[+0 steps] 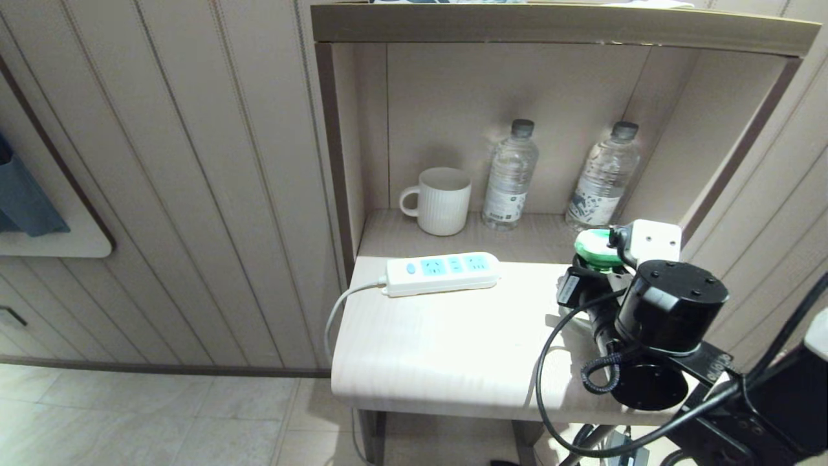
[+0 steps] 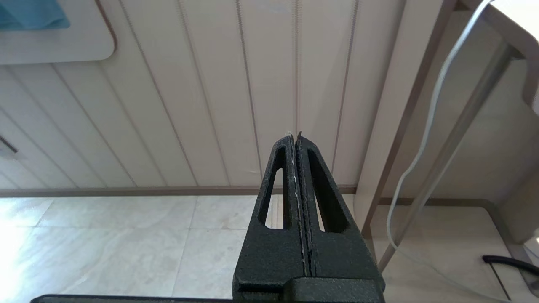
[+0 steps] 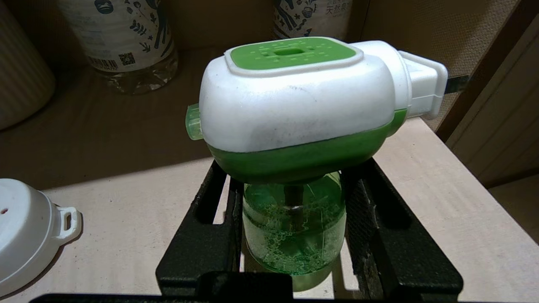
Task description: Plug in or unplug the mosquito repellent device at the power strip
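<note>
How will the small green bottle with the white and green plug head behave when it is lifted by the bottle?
The translucent green plastic bottle with its white-and-green plug head is probably top-heavy: the head overhangs the narrow bottle. It may tilt between the right gripper jaws. The bubbly liquid inside may slosh. It seems light.

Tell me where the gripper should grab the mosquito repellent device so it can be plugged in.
Grip the green bottle under the head, one finger on each side, as the right gripper does. This leaves the wide white head and its plug end free to go toward the power strip.
</note>
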{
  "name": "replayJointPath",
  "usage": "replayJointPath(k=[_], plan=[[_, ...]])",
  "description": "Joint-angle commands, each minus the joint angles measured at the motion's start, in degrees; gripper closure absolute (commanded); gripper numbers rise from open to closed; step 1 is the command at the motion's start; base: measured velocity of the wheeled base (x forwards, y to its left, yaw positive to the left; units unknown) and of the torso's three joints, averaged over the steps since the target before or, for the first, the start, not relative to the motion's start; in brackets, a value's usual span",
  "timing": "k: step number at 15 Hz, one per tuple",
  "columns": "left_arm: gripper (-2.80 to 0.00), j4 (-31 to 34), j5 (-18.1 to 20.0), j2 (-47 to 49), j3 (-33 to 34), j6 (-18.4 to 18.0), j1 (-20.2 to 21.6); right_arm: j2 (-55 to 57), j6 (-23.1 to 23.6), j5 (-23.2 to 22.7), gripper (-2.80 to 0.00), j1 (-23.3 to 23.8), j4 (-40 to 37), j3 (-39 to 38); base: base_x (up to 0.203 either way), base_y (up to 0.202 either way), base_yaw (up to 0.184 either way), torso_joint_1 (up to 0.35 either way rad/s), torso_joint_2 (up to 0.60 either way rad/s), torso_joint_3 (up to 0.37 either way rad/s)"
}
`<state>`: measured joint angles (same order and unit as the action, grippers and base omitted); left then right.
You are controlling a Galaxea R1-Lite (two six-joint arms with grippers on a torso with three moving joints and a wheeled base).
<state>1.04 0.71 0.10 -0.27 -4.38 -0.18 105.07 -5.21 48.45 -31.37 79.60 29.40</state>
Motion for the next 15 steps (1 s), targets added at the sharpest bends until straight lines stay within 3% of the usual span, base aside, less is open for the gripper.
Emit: replayJointPath(k=[1,15], plan=[[0.0,0.02,0.0,-0.01,0.0,-0.02,0.01,2.15,0.02,0.25,0.0,0.22,0.49,1.07,0.0,0.0,0.0,0.0,0.0,0.0],[0.0,0.02,0.0,-0.01,0.0,-0.02,0.01,5.68,1.07,0.25,0.0,1.75,0.38,4.78,0.0,0.0,0.0,0.0,0.0,0.0]])
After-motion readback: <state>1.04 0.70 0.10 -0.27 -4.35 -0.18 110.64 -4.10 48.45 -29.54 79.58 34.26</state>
